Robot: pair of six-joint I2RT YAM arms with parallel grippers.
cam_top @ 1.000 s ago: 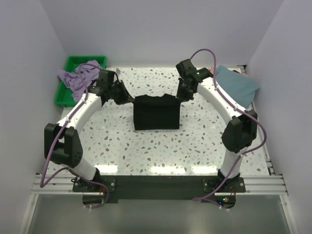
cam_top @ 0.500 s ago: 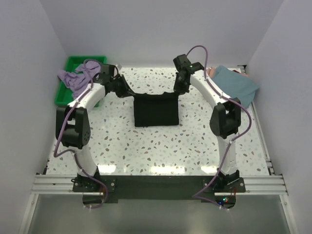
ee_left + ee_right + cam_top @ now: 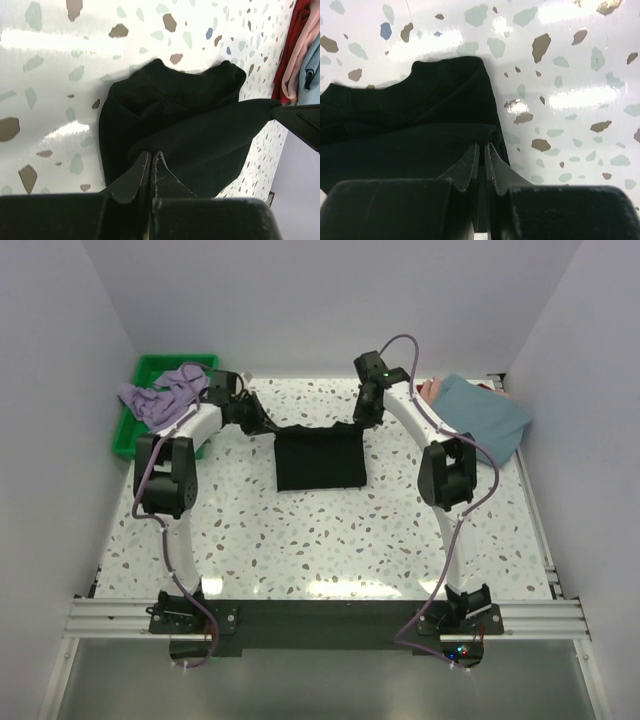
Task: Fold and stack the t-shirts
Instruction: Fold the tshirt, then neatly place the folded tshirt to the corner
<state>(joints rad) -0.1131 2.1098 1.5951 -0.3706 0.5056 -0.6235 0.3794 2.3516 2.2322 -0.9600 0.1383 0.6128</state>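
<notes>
Toward the far middle of the desk [image 3: 300, 550], the black t-shirt [image 3: 320, 465] lies as a folded block, its held far edge running left to right between the arms. The left claw [image 3: 151, 156] is clenched on the left corner and the right claw [image 3: 481, 147] on the right. The cloth's body sits nearward of both, but the fold-over, I judge, goes away from the bases. Since a second ago both arms have reached farther out — the shirt has slid slightly away.

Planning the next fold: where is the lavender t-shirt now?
In the top view, the lavender t-shirt lies crumpled in the green tray at the far left, just left of the left arm.
</notes>
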